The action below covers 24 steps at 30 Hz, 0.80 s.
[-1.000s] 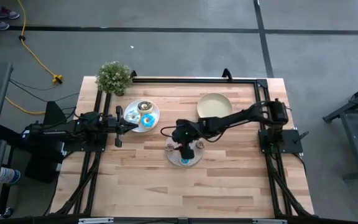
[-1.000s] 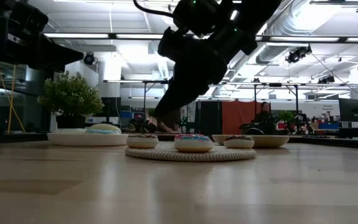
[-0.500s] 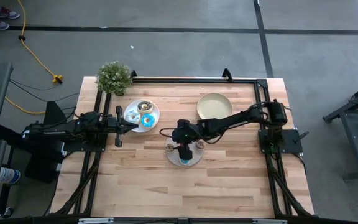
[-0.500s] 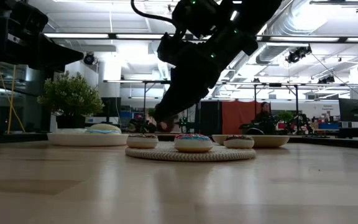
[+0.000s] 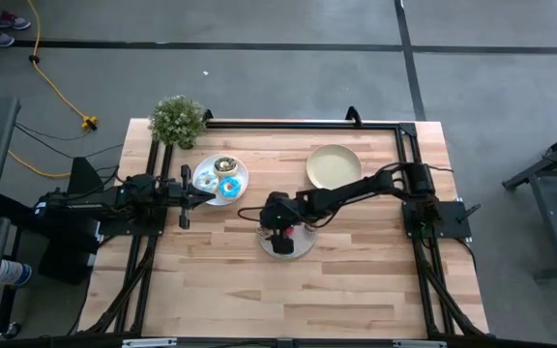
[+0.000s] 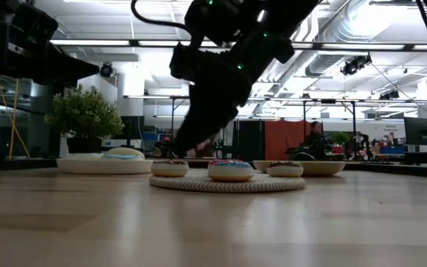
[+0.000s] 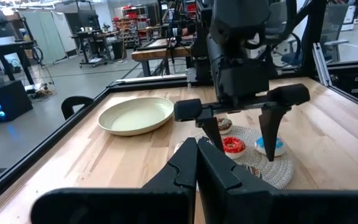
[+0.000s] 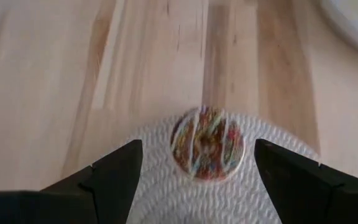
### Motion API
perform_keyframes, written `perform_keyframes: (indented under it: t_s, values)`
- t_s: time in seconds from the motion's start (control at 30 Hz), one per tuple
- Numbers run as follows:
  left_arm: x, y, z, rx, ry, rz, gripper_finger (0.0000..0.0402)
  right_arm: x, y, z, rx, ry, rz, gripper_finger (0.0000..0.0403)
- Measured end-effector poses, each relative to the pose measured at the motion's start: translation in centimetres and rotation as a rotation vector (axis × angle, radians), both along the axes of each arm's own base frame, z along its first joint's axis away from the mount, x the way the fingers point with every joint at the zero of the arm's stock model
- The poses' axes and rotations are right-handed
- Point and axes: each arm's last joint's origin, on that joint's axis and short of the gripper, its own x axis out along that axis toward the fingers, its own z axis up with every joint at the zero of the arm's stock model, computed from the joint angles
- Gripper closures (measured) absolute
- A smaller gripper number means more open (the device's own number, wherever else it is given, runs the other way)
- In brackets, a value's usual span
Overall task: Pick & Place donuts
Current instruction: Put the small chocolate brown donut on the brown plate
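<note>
Shifted leftward over the mat [image 5: 288,242] seen from above, right claw [image 5: 277,236] spread wide; at table height, three donuts [image 6: 230,170] resting on it; from the left wrist, left claw [image 7: 196,163] pinched shut beside the yellow-green plate [image 7: 135,116].

On the worktop [image 5: 356,280], the mat [image 5: 285,242] carries donuts [image 6: 230,170], with one plate [image 5: 220,178] behind-left of it, another plate [image 5: 334,162] behind-right, and a plant [image 5: 178,120] beyond.

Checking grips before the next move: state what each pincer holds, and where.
Nothing held. Right pincer hangs open over the brown donut on the mat; left pincer is shut, empty.
</note>
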Motion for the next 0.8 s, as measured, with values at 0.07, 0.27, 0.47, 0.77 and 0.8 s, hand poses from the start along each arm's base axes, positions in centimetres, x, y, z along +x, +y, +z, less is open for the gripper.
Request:
perform_keyframes:
  t_s: [0.07,0.27,0.47,0.77,0.8]
  values:
    - [0.0,0.0,0.0,0.0,0.0,0.0,0.0401,0.0,0.1,-0.4,-0.002,0.011,0.002,0.01]
    - [0.0,0.0,0.0,0.0,0.001,0.001,0.0401,0.1,0.2,-0.9,-0.051,0.019,-0.027,0.01]
    - [0.0,0.0,0.0,0.0,0.004,0.0,0.0401,0.2,0.2,-1.5,-0.041,0.025,-0.022,0.01]
    - [0.0,0.0,-0.1,0.0,0.005,0.0,0.0401,0.5,0.3,-1.6,-0.015,-0.002,-0.006,0.01]
    - [0.0,0.0,-0.1,0.0,0.005,0.001,0.0401,0.5,0.3,-1.6,-0.011,-0.002,-0.002,0.01]
